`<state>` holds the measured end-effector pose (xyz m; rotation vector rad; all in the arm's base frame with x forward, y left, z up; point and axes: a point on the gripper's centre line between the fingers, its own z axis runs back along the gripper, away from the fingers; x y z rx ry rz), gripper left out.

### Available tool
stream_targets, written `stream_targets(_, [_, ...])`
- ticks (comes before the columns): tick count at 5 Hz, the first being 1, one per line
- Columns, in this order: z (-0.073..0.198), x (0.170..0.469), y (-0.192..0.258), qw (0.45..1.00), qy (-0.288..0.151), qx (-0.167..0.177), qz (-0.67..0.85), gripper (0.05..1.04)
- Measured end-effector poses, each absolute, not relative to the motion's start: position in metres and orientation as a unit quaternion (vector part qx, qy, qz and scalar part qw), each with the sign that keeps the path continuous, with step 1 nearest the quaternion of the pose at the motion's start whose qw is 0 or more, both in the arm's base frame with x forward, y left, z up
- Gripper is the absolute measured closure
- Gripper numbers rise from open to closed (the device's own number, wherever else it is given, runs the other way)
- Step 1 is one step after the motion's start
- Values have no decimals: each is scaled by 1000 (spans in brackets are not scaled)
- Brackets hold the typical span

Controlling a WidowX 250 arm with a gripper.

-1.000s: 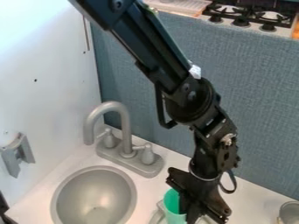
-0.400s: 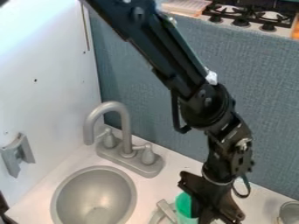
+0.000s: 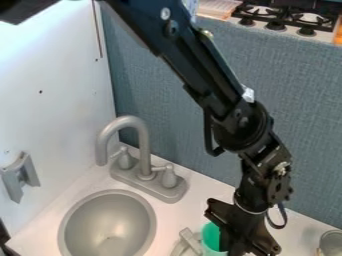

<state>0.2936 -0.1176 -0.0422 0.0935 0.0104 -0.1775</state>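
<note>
At the lower right of the camera view, my gripper hangs down close to the bottom edge, shut on a green cup. The cup is at the gripper's left side, its open top facing up and its lower part cut off by the edge of the view. Part of the cup's right side is hidden behind the gripper.
A grey object lies just left of the cup. Farther left are a round sink basin and a faucet. A metal container stands at the right edge. Behind the counter rises a blue-grey partition.
My gripper and the green cup have shifted right together, mostly between the two earlier frames. More of the grey object beside the cup now shows.
</note>
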Motion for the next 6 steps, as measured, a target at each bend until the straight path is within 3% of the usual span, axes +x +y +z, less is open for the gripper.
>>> stream_targets(1, [-52, 293, -115, 994, 22, 57, -90, 962])
stream_targets(2, [-52, 294, -114, 995, 25, 51, -81, 766])
stream_targets(3, [-54, 291, -108, 997, 29, 38, -64, 483])
stream_targets(4, [-28, 292, -109, 999, -2, 23, -48, 188])
stream_targets(5, [-3, 280, -103, 999, -14, 27, -31, 74])
stream_targets(6, [29, 258, -99, 1000, -18, 20, -8, 79])
